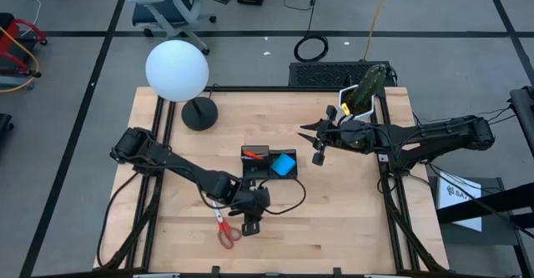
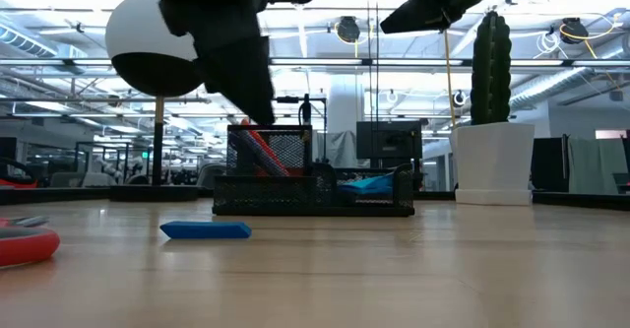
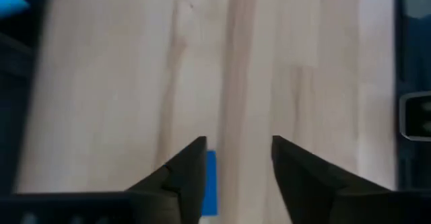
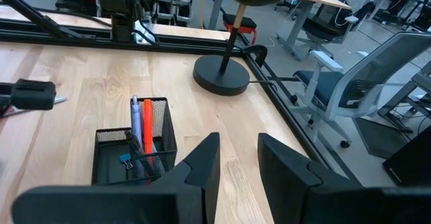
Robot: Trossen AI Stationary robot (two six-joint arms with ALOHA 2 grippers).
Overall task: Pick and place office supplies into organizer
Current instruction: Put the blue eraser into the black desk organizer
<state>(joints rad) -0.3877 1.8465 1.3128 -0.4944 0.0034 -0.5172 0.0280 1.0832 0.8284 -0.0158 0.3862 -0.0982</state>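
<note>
Hovering low over the table, the left gripper (image 1: 253, 225) has its fingers spread, with the small blue eraser (image 3: 210, 187) lying on the wood right by one fingertip. Red-handled scissors (image 1: 224, 228) lie just beside it. The black organizer (image 1: 269, 164) sits mid-table with pens (image 4: 141, 133) in its tall cup. The right gripper (image 1: 310, 131) hangs above and past the organizer, fingers parted, holding nothing.

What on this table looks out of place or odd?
Two supplies lie outside the organizer: the red-handled scissors and the small blue eraser block, both on the bare wood. The open left gripper is over the eraser. Nothing looks spilled or damaged.
</note>
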